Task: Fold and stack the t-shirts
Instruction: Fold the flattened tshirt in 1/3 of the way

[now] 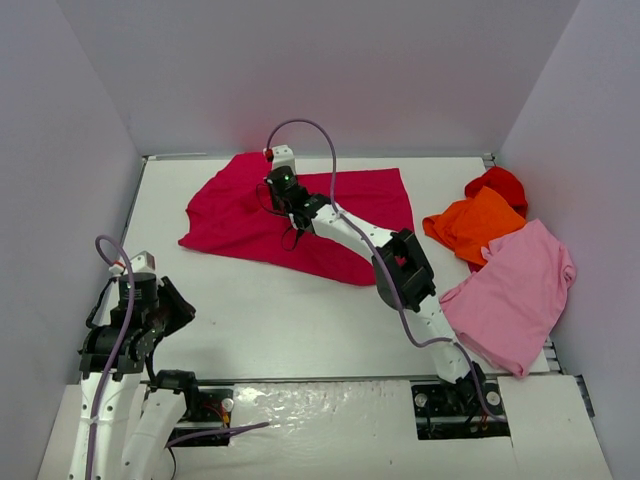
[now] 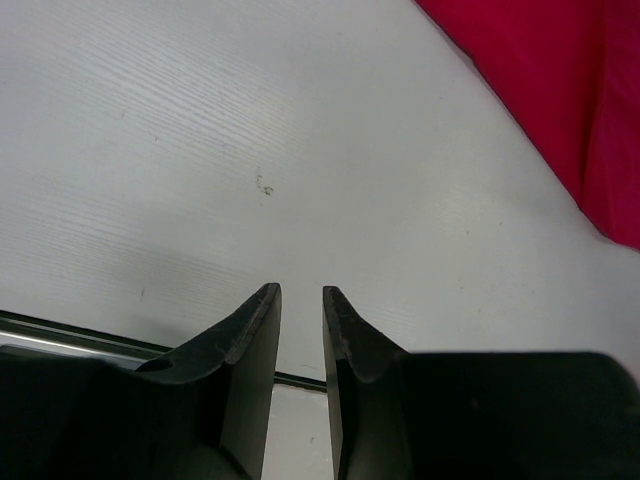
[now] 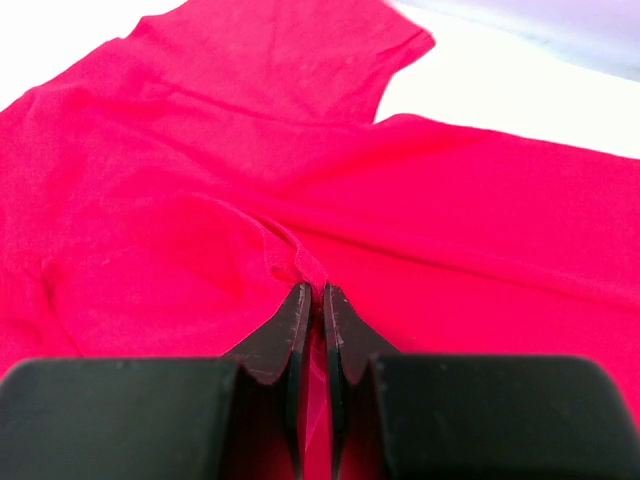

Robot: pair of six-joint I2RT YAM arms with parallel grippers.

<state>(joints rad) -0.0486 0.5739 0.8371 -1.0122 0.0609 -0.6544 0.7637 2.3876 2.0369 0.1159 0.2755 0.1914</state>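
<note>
Right gripper (image 3: 311, 290) pinches the crimson shirt (image 3: 200, 150).
A raised fold of cloth runs straight into its clenched fingertips; the left gripper (image 2: 301, 292) hangs slightly parted and empty, with the shirt's edge ahead-right of its fingers.

A robot lab test cell: a white tabletop (image 1: 290, 320) boxed in on three sides by pale walls (image 1: 330, 70), a left arm (image 1: 125, 335) and a right arm (image 1: 400, 265) bolted at its near edge, purple cables (image 1: 300, 121) looping over them, a crimson t-shirt (image 1: 235, 215) and other shirts (image 1: 515, 290) lying loose.

White arms (image 1: 350, 232), black joints (image 1: 400, 268), lilac cables (image 1: 305, 122); black fingers (image 2: 250, 350).
</note>
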